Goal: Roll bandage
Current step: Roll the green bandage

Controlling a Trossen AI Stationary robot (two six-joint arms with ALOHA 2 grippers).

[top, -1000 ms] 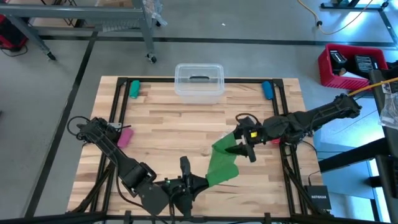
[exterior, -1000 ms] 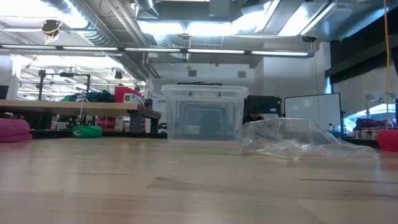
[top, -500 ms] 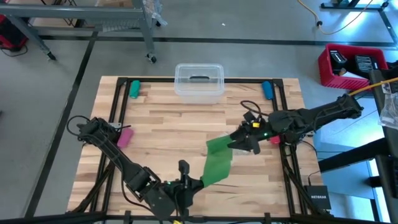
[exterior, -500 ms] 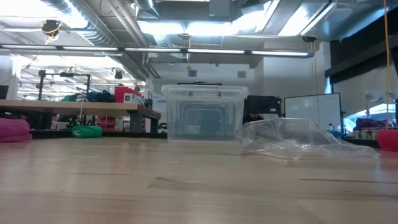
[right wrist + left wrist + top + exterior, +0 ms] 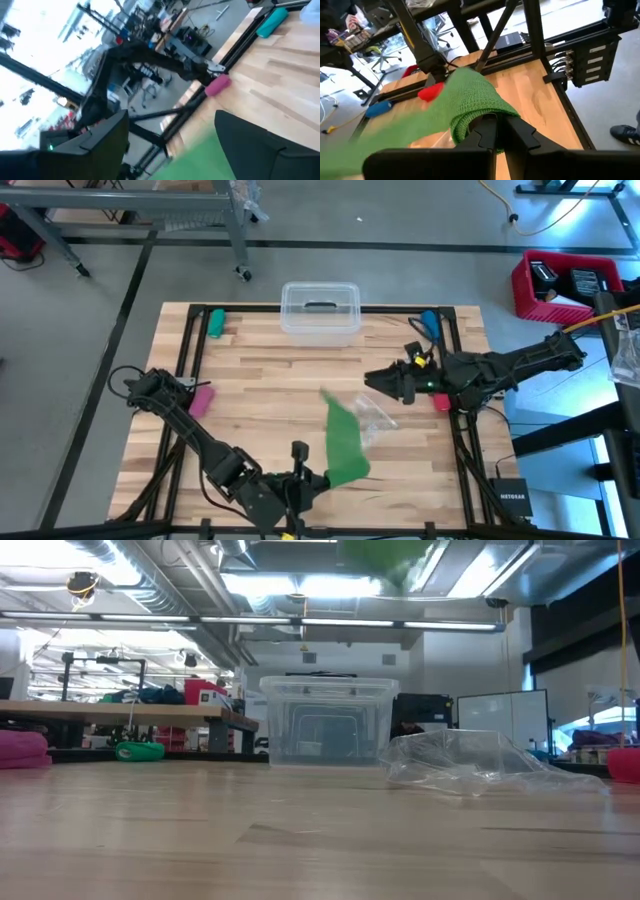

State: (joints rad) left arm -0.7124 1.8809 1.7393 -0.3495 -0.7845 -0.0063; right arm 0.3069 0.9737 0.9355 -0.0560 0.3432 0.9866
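The bright green bandage [image 5: 343, 442] stretches from my left gripper [image 5: 303, 477] at the table's near edge toward the middle, and its far end [image 5: 327, 396] is free. The low view shows it as a green blur [image 5: 385, 552] high above the table. In the left wrist view the bandage [image 5: 470, 95] lies over my shut left gripper [image 5: 499, 122]. My right gripper [image 5: 372, 380] stands open at the right of centre, clear of the strip. In its wrist view the right gripper [image 5: 170, 135] holds nothing, and the green bandage [image 5: 200, 160] shows beyond it. My left gripper pinches the bandage's near end [image 5: 470, 122] between its two fingers. The cloth there is bunched and folded over the fingertips, in more than one layer. The fingers point nearly level, a little downward. The rest of the strip runs away from the fingers, over the table.
A clear lidded bin [image 5: 320, 310] stands at the far edge. A crumpled clear plastic bag [image 5: 378, 420] lies right of the bandage. A green roll [image 5: 215, 322] and a blue roll [image 5: 430, 323] lie in the far corners, and a pink roll [image 5: 202, 400] lies at the left.
My right gripper has drawn away from the bandage toward the table's far right and rolled. The strip's far end, which was at that gripper, is free and has swung left. My left gripper has sunk a little and rolled, keeping hold of the near end.
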